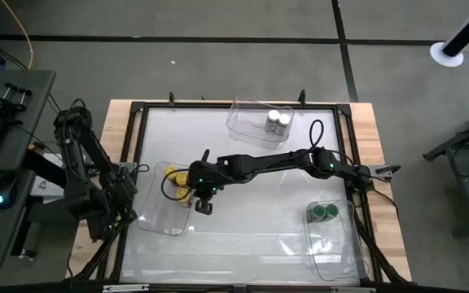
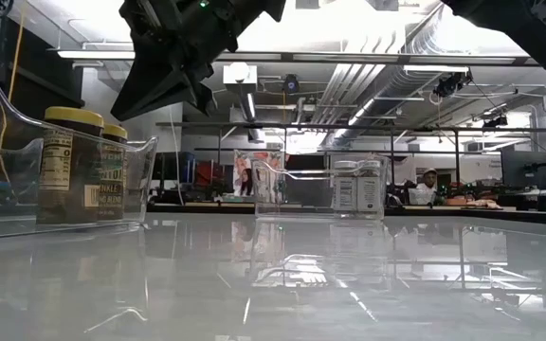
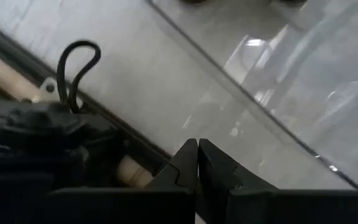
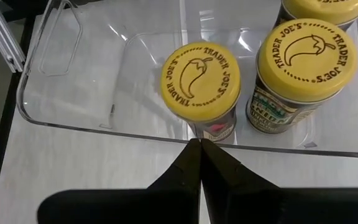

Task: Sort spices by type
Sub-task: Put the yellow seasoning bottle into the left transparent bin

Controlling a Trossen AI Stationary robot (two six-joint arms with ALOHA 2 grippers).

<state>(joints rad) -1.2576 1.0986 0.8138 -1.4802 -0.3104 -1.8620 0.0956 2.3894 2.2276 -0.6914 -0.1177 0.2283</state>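
Three yellow-lidded spice jars (image 4: 201, 81) (image 4: 306, 59) (image 4: 319, 6) stand upright in a clear bin (image 1: 157, 221) at the table's left. My right gripper (image 4: 199, 149) hangs shut just above and outside that bin's right wall, with nothing in it; the low view shows it high over the bin (image 2: 173, 71). Two white-lidded jars (image 1: 278, 122) stand in a bin at the far edge. Green-lidded jars (image 1: 324, 213) stand in a bin at the near right. My left gripper (image 3: 197, 149) is shut and empty, pointing down over the table's left edge.
The left bin's clear wall (image 4: 104, 127) rises between my right gripper and the nearest yellow jar. A black cable loop (image 3: 76, 68) and the table's frame rail lie beside my left gripper. The right arm (image 1: 275, 163) spans the middle of the table.
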